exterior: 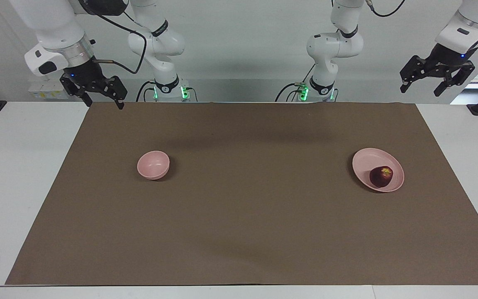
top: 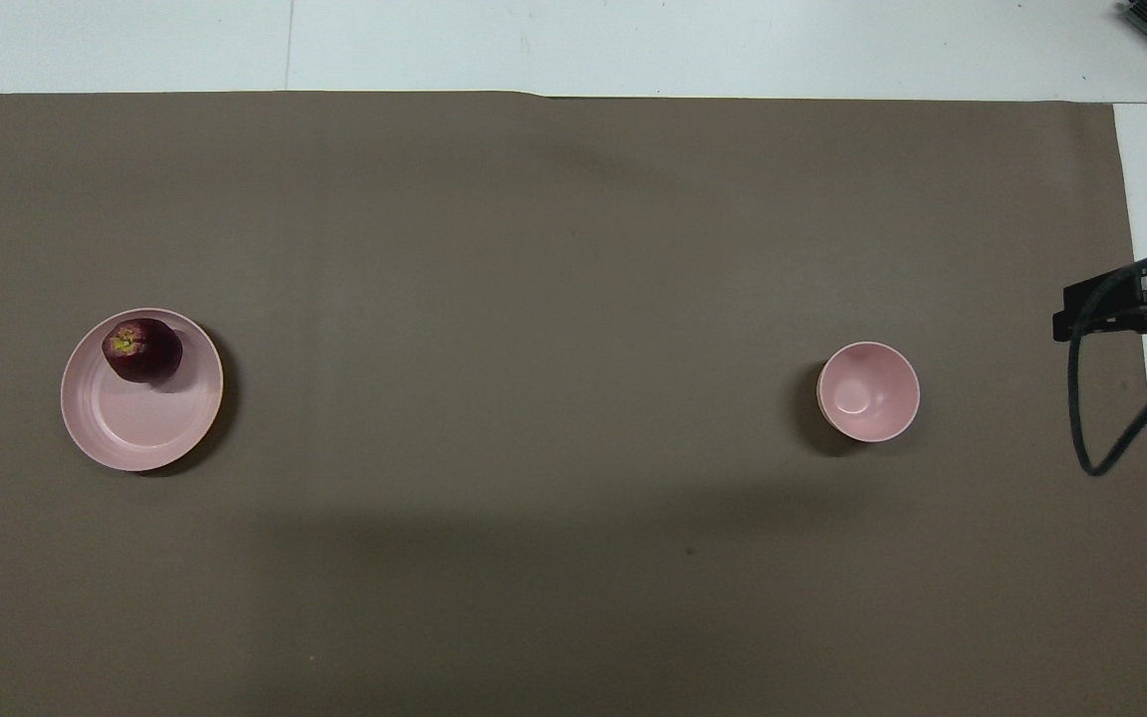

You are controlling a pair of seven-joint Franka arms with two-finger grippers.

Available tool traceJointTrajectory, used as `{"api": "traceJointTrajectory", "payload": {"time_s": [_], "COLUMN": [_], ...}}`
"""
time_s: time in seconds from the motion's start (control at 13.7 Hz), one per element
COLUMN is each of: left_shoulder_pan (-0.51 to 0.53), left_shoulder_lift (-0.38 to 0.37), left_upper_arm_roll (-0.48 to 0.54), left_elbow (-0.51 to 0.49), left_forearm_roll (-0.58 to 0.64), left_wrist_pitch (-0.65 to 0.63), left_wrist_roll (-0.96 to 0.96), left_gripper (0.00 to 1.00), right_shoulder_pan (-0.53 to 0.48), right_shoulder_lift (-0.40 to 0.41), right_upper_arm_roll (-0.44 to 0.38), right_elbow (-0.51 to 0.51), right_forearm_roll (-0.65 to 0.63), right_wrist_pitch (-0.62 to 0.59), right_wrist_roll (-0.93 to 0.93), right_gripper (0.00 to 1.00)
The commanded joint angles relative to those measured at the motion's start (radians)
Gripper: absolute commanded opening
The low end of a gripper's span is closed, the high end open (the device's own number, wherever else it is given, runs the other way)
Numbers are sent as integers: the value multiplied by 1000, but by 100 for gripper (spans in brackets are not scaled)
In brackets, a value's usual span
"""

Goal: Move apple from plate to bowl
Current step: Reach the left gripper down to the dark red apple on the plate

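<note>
While apple (exterior: 381, 176) sits untouched on plate (exterior: 367, 160), w/ left tool (exterior: 435, 79) & right tool (exterior: 96, 92) raised, wide open, empty, reach-and-grasp by left is needed before bowl (exterior: 153, 165).

The facing view looks from high across the table toward the robots, whose bases stand along the frame's top. The overhead view looks steeply down from the robots' end. Both share the brown mat (exterior: 247, 216), turned half around between them.
</note>
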State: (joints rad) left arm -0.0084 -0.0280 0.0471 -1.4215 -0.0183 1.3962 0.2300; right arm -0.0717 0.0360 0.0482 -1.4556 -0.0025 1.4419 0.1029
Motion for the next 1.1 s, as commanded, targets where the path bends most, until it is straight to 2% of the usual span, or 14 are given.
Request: {"api": "traceJointTrajectory", "payload": {"time_s": [0.0, 0.22, 0.44, 0.51, 0.73, 1.02], "left_shoulder_pan": [1, 2, 50, 54, 59, 62], "left_shoulder_lift": [-45, -95, -98, -90, -70, 32], "left_upper_arm_roll": [0, 7, 8, 8, 8, 8], "left_elbow": [-66, -190, -305, -354, -499, -545], "left_forearm_roll": [1, 1, 0, 0, 0, 0], "left_wrist_pitch": [29, 137, 231, 286, 559, 697], "left_wrist_roll": [5, 9, 8, 8, 8, 6], "left_gripper": [100, 100, 100, 100, 100, 100], "right_shoulder_pan": [-13, -14, -7, -2, 1, 33], "right_shoulder_lift": [2, 2, 2, 2, -1, 1], "right_upper_arm_roll": [2, -1, -1, -1, 7, 12], "right_elbow": [6, 5, 1, 1, -18, -55], "right_forearm_roll": [6, 1, -7, -7, -7, 4], "right_wrist_pitch": [-14, -3, 0, 3, 35, 92], "right_wrist_roll": [-18, -23, -23, -19, -14, 20], "right_gripper": [100, 100, 100, 100, 100, 100]}}
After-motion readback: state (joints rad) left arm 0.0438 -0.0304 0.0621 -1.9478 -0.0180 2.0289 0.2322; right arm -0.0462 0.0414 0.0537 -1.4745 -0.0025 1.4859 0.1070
